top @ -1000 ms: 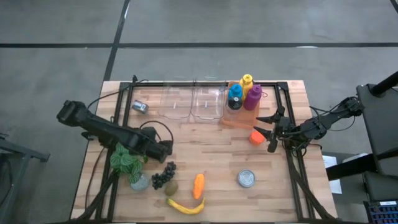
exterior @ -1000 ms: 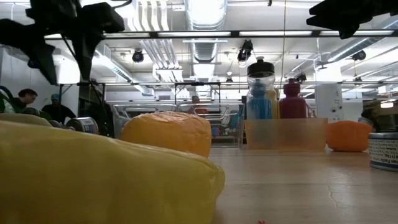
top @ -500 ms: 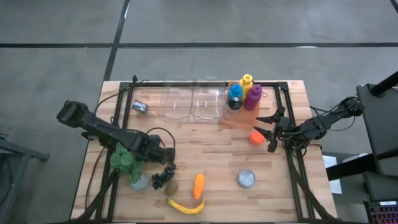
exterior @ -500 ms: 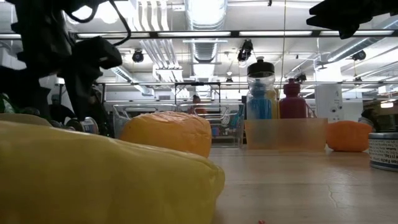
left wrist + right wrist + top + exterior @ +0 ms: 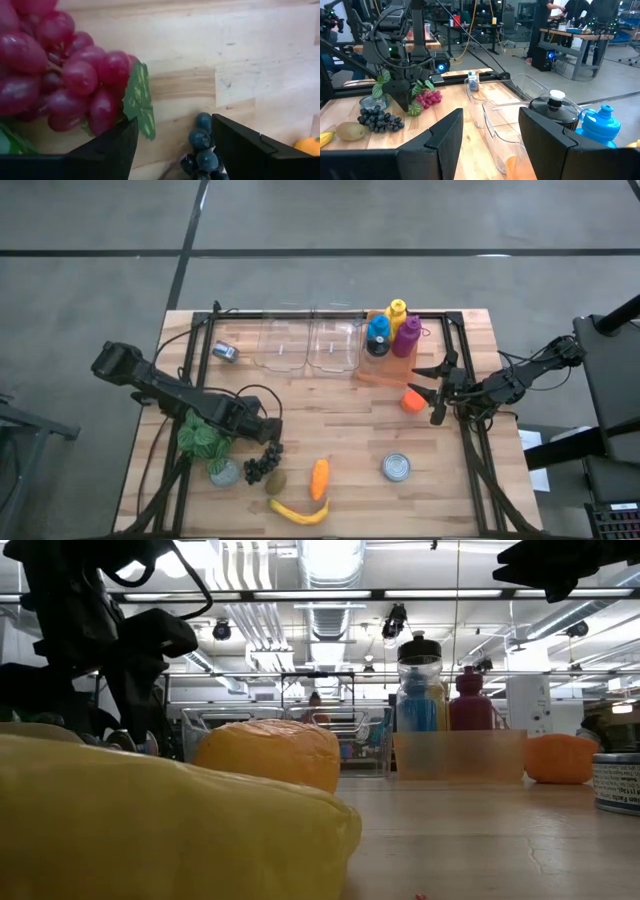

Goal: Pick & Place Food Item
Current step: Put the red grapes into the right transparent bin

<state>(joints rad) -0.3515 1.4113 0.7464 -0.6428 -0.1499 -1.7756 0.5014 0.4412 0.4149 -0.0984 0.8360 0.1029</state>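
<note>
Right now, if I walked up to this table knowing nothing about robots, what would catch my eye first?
Probably the left gripper, its dark fingers open, hanging just above a dark grape bunch near the table's front-left, beside a yellow banana and an orange carrot. At the back right, three colourful plastic bottles stand together.

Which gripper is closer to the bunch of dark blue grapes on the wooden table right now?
Left. The left gripper hovers right beside the bunch of dark blue grapes, jaws open, nothing held. The right gripper sits far across the table, next to the small orange fruit.
</note>
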